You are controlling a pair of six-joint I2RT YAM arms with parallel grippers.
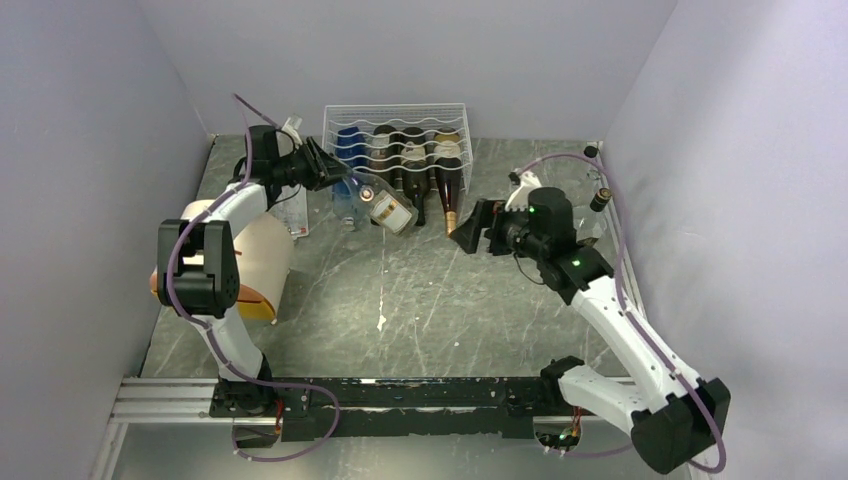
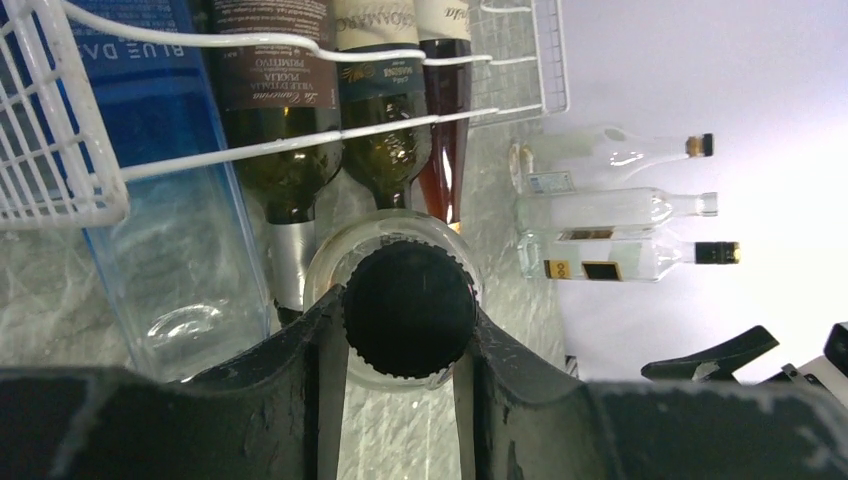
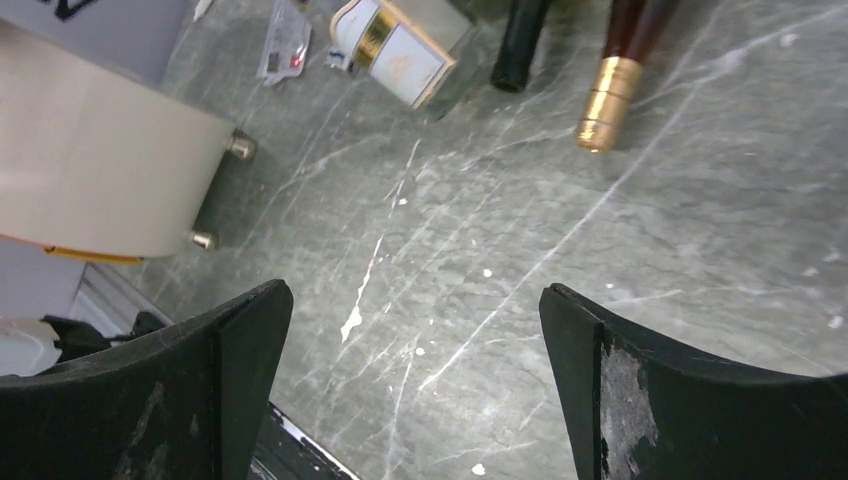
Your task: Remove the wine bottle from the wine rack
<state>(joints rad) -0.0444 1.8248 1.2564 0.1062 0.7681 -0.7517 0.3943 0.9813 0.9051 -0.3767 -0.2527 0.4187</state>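
Though near rack, bottle between fingers

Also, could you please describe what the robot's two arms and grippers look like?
The left arm and right arm have white links with boxy black joints, and a thin purple cable loops along each. The right arm shows small green lights. The left gripper and right gripper are black, with broad curved fingers scuffed grey inside.
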